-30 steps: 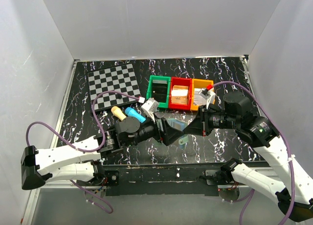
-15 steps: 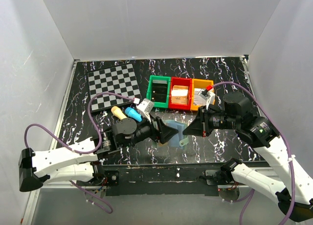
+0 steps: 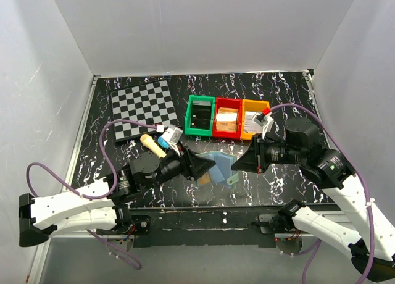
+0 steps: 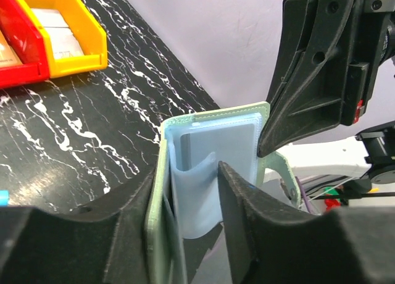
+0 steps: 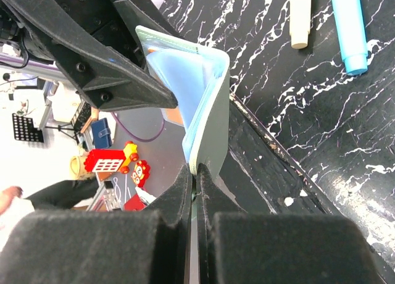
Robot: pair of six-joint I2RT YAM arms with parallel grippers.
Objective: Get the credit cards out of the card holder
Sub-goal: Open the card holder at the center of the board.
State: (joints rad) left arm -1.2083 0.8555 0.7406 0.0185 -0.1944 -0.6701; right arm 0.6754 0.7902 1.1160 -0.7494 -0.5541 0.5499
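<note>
The card holder (image 3: 221,163) hangs open above the table between my two grippers, grey-green outside and pale blue inside. My left gripper (image 3: 208,167) straddles one panel and its pocket, fingers on both sides (image 4: 185,170). A grey card (image 4: 222,142) sits in the pocket of the far panel. My right gripper (image 3: 241,164) is shut on the edge of the other panel (image 5: 196,170). The holder's tab (image 3: 233,179) hangs below. A small brownish-orange piece (image 3: 202,179) shows under the left gripper's tip; I cannot tell if it is a card.
A checkered board (image 3: 143,108) lies at the back left. Green (image 3: 200,115), red (image 3: 227,118) and orange (image 3: 254,118) bins stand behind the grippers. A cream cylinder (image 3: 152,145) and a blue marker (image 3: 165,139) lie by the left arm.
My left arm has drawn back to the left with its panel, and the holder has spread open between the grippers. The right gripper has barely moved.
</note>
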